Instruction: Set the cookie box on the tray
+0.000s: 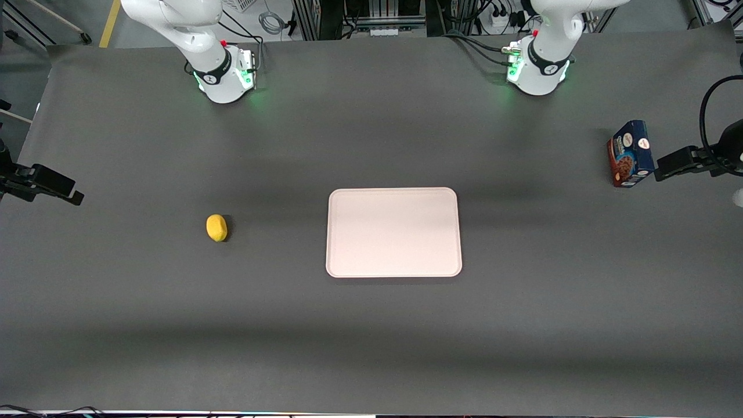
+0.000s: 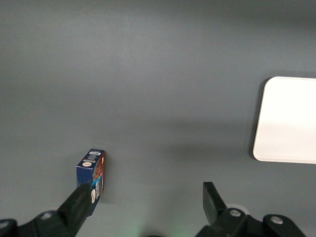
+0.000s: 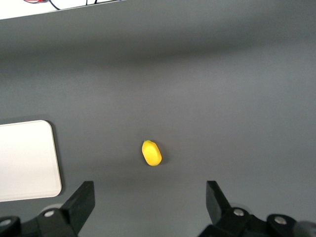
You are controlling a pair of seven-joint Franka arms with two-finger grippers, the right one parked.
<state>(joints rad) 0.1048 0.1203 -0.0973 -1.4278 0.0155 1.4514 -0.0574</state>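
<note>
The cookie box [image 1: 630, 154], small and dark blue with a brown cookie picture, stands upright on the table toward the working arm's end. My left gripper [image 1: 685, 162] hangs above the table just beside the box, not touching it. In the left wrist view the gripper [image 2: 146, 190] is open with only bare table between its fingers, and one finger [image 2: 79, 202] overlaps the near end of the cookie box [image 2: 92, 173]. The pale pink-white tray [image 1: 393, 232] lies flat at the table's middle with nothing on it. An end of the tray [image 2: 289, 121] also shows in the left wrist view.
A small yellow lemon-like object [image 1: 216, 227] lies on the dark grey table toward the parked arm's end, beside the tray. Both arm bases [image 1: 537, 69] stand at the table's edge farthest from the front camera.
</note>
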